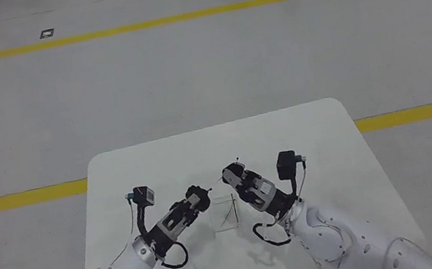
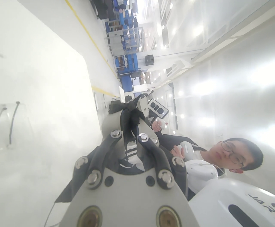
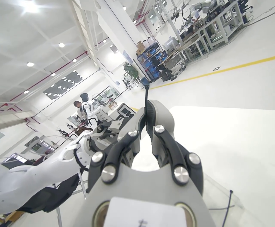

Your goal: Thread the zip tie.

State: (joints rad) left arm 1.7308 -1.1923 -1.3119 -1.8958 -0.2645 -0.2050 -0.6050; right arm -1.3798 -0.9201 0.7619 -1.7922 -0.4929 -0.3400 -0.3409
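My right gripper [image 3: 147,105] is shut on a black zip tie [image 3: 147,94], whose head sticks up past the fingertips. In the top view it [image 1: 229,173] hovers over the middle of the white table [image 1: 310,131], tip to tip with my left gripper [image 1: 200,193], a small gap between them. The left gripper [image 2: 134,103] is shut, and a thin dark strip [image 2: 150,92], seemingly a zip tie, pokes out beyond its fingertips. How far that strip runs between the pads is hidden.
A clear tray [image 1: 229,221] lies on the table just below the two grippers, with spare zip ties [image 2: 12,122] in it. The same tray [image 3: 236,200] lies close under my right wrist. Open table surface extends to the far side and to both sides.
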